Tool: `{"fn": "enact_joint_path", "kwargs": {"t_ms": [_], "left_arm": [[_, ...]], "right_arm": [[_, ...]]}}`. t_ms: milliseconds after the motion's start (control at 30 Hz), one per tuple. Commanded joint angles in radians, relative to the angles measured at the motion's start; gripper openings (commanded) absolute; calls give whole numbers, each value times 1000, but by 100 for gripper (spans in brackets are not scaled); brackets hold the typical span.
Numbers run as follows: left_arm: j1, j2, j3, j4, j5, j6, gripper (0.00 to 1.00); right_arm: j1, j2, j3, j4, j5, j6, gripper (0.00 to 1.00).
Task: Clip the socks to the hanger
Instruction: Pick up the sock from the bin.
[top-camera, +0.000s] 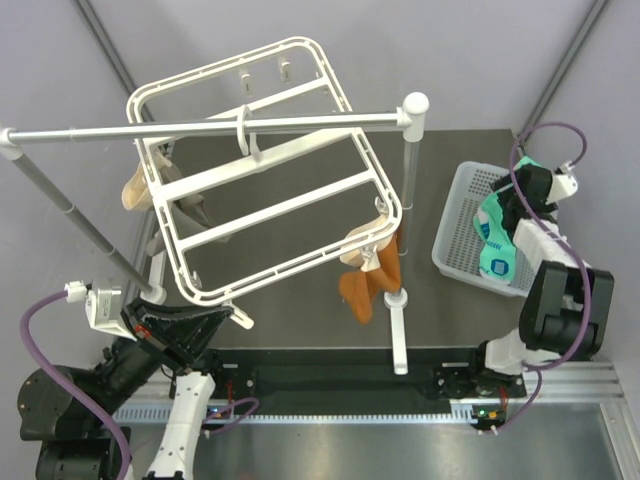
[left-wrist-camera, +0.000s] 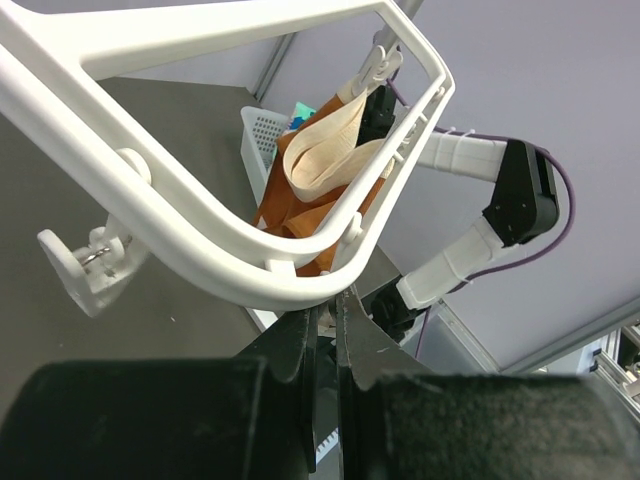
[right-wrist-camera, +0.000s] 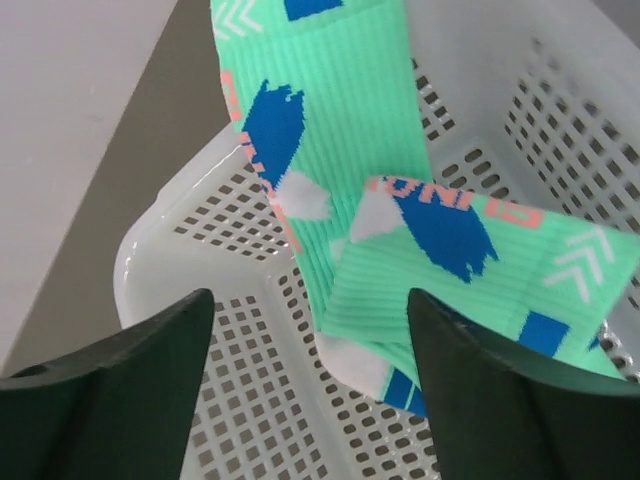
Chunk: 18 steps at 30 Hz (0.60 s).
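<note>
The white hanger (top-camera: 300, 262) hangs tilted from the rail by its central hook. My left gripper (top-camera: 232, 316) is shut on the hanger's near corner rim (left-wrist-camera: 200, 235); the black jaws (left-wrist-camera: 328, 305) pinch together right under it. Two teal-green socks with blue and white patches (right-wrist-camera: 330, 110) (right-wrist-camera: 470, 270) lie overlapping in the white perforated basket (right-wrist-camera: 230, 330) at the right (top-camera: 460, 215). My right gripper (right-wrist-camera: 310, 300) is open and empty just above the socks, one finger to each side. In the top view it (top-camera: 500, 220) is over the basket, with a sock (top-camera: 497, 262) showing below it.
A grey metal rail (top-camera: 200, 128) crosses the back on posts; one post (top-camera: 400, 300) stands mid-table. An orange sock (top-camera: 370, 285) and a beige sock (top-camera: 365, 240) hang clipped at the hanger's right corner. Another beige sock (top-camera: 135, 185) hangs at its left side.
</note>
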<state>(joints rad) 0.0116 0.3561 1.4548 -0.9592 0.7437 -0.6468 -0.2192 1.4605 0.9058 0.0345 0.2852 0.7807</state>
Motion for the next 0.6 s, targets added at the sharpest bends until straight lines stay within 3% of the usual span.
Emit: {"fn": "enact_joint_path", "kwargs": {"t_ms": [0,167,367,467,500,567], "left_arm": [[-4,24,-2,5,-1,6,0],[-1,18,-8,5,-4,4,0],[-2,20,-14,10,-4,3,0],[-2,24,-16,10,-3,4,0],[-1,24,-16,10,-3,4,0],[-2,23,-22,11,-4,4,0]], "right_arm": [[-11,90,85,-31,-52,5,81],[-6,242,223,-155,-12,-1,87],[-5,327,229,-144,28,-7,77],[-3,337,219,-140,51,-12,65],[-3,337,213,-133,52,-15,53],[-3,334,205,-131,51,-24,40]]}}
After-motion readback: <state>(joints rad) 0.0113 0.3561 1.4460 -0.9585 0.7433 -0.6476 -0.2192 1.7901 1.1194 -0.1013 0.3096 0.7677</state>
